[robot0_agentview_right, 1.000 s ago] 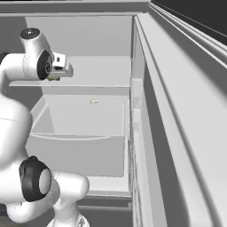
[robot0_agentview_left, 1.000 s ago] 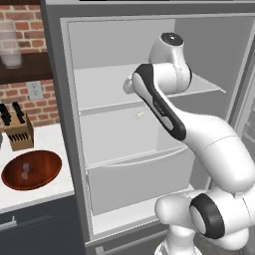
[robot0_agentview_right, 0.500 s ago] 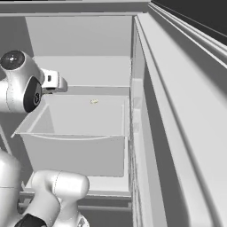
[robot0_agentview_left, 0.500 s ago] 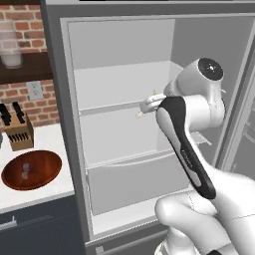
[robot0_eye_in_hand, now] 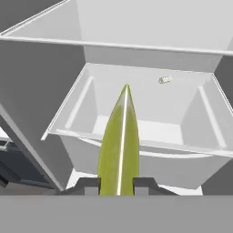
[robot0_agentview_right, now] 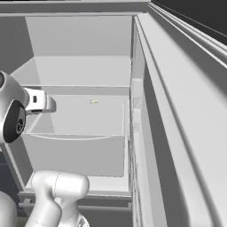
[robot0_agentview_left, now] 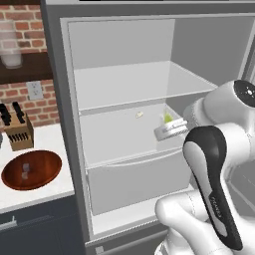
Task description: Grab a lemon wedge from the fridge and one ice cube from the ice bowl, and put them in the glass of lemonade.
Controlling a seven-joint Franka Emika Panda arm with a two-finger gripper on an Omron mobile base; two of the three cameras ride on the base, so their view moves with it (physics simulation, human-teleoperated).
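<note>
A: What is the gripper (robot0_eye_in_hand: 116, 184) doing?
B: Its two dark fingertips are clamped on the lemon wedge (robot0_eye_in_hand: 119, 146), a smooth, glossy yellow-green sliver tapering to a point, with a pale edge down its middle.

A: Where is it?
B: In front of the open fridge (robot0_agentview_left: 122, 84), above the level of the clear, deep drawer. The pale grey shelves are flat and matte; a tiny pale scrap (robot0_agentview_right: 94, 101) lies on one.

A: What differs from half a second ago?
B: The hand has drawn back from the shelves, toward the arm's body.

A: And the ice bowl (robot0_agentview_left: 31, 170)?
B: Round, reddish-brown, shallow, on the white counter (robot0_agentview_left: 30, 196) beside a wooden knife block (robot0_agentview_left: 17, 133).
</note>
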